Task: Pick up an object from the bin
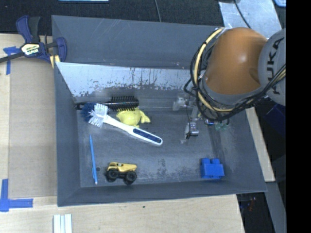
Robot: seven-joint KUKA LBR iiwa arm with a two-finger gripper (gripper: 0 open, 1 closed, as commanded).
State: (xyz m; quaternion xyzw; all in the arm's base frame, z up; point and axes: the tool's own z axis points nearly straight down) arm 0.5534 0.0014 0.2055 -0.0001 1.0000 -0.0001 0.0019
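Observation:
My gripper (187, 116) hangs over the bin's right half, below the orange wrist cover, open with nothing between its fingers. The bare floor lies under it. A blue block (212, 169) sits near the front right corner, below the gripper. To the left lies a white brush with a blue-edged handle (127, 126), its bristle head pointing to the back left. A yellow soft lump (133, 116) rests just behind that handle.
A black hairbrush (122, 102) lies along the back wall at the left. A yellow toy truck (121, 172) stands near the front wall, with a thin blue stick (92, 159) beside it at the left. The arm and its cables cover the bin's right back corner.

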